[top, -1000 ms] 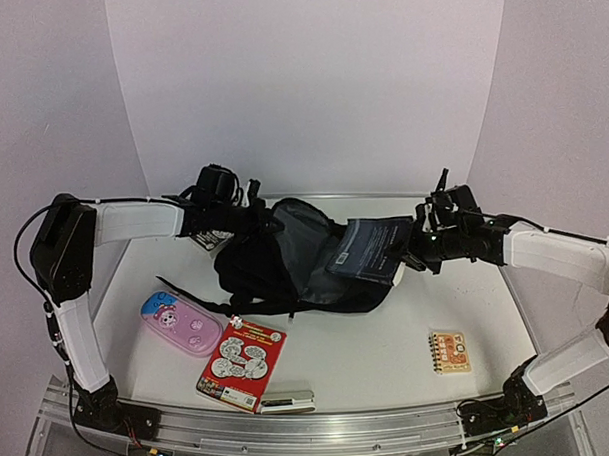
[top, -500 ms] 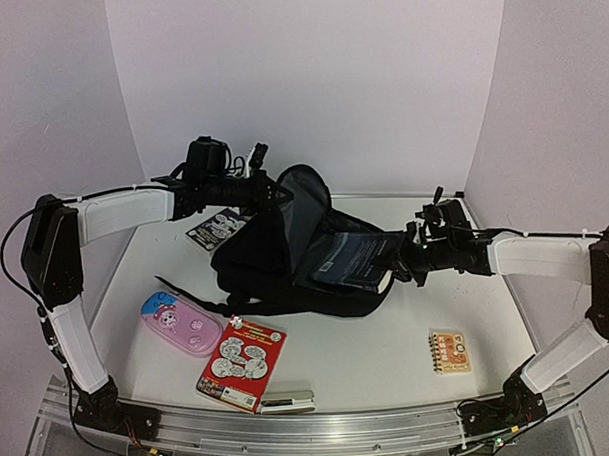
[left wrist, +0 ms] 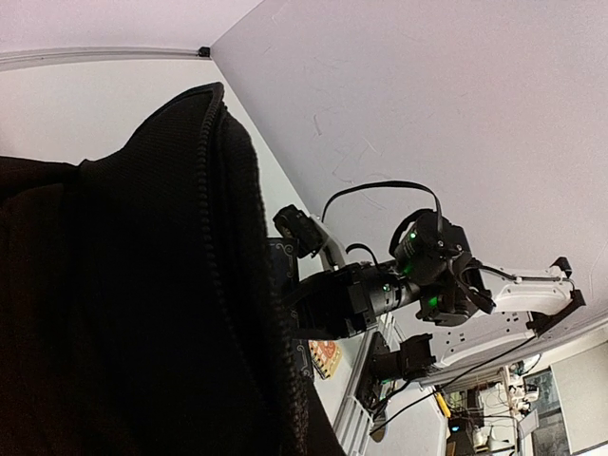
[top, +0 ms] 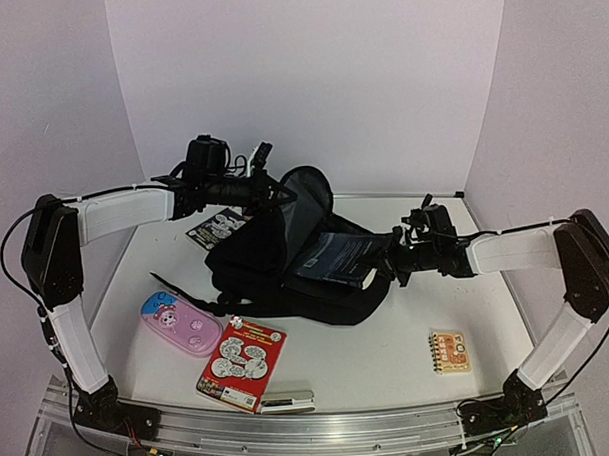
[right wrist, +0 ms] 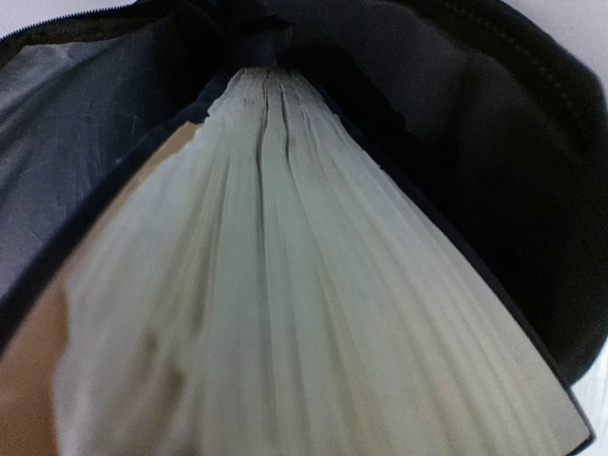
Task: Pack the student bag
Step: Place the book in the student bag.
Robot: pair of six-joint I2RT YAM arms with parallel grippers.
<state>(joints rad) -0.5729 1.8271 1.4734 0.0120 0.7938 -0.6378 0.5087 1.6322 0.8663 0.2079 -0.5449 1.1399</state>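
The student bag (top: 256, 275), a large black backpack, lies mid-table with its mouth facing right and its grey lining (top: 302, 213) showing. My left gripper (top: 274, 193) is shut on the bag's upper rim and holds the flap up; in the left wrist view black fabric (left wrist: 123, 285) hides its fingers. My right gripper (top: 385, 264) is shut on a dark-blue book (top: 336, 257), which sits partly inside the opening. In the right wrist view the book's pale page edges (right wrist: 285, 285) fill the frame, with the lining (right wrist: 85, 114) on the left and black fabric (right wrist: 494, 114) on the right.
A pink pencil case (top: 181, 323) and a red colouring book (top: 241, 362) lie front left, with a small black-and-white item (top: 286, 400) at the near edge. A small orange notebook (top: 449, 350) lies front right. A printed card (top: 214, 228) sits behind the bag.
My left gripper raised the bag's flap and now holds it up. My right gripper moved left and lower, sliding the book further into the opening.
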